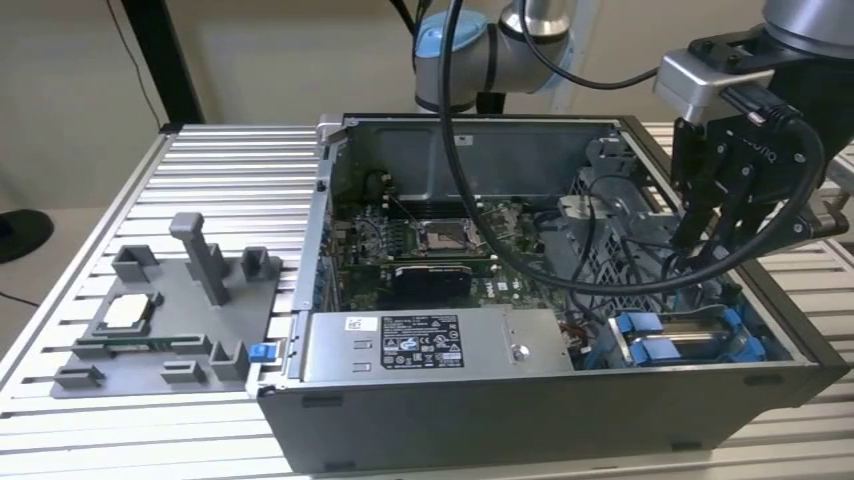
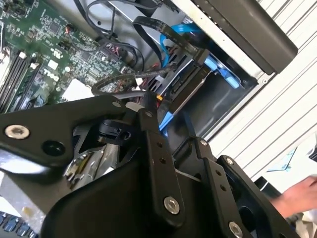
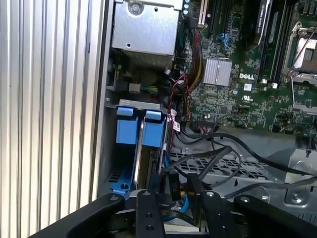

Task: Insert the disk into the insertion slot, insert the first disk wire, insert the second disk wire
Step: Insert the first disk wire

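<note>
Disk (image 3: 147, 166) in insertion slot (image 3: 126, 131) | fingers (image 3: 147, 210) spread apart, just above it

A robotics lab or test workshop: a robot arm (image 1: 461, 45) stands over an opened computer case (image 1: 534, 420) on a ribbed aluminium desk (image 1: 227, 170), beside a grey fixture tray (image 1: 147, 365) holding parts.

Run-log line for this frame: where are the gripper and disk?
gripper: low over slot, among black cables | disk: appears seated in slot, blue bracket showing
</note>
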`<state>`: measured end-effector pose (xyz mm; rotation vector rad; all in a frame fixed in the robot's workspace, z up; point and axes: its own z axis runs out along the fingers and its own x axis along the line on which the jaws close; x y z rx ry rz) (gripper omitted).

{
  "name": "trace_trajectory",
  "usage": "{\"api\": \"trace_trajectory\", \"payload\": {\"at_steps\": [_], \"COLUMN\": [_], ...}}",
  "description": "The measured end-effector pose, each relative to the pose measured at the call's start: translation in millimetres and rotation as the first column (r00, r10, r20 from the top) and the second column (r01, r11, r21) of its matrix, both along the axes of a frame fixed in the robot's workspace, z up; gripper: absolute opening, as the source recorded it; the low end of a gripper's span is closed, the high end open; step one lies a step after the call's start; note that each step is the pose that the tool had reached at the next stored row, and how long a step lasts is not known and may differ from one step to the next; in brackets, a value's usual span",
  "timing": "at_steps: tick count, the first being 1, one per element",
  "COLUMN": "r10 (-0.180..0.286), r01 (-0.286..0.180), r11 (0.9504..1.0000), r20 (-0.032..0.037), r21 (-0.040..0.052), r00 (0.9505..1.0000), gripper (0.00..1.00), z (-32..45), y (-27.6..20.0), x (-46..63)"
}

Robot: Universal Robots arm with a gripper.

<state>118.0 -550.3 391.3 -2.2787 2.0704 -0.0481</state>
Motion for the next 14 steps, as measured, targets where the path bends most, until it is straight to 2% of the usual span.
{"api": "trace_trajectory", "payload": {"at_steps": [9, 11, 14], "r10": [0.000, 0.000, 0.000], "r01": [0.000, 0.000, 0.000], "r11": [1.0000, 1.0000, 1.0000], "r20": [0.0020, -0.0082, -0.0155], "r21": [0.0006, 0.0008, 0.0008], "r00": [1.0000, 1.0000, 0.9999], "gripper": [0.00, 0.00, 0.00], "z": [-0.5, -0.4, -0.4], "y": [-0.4, -2.0, -4.1], "x": [-1.0, 5.0, 18.5]}}
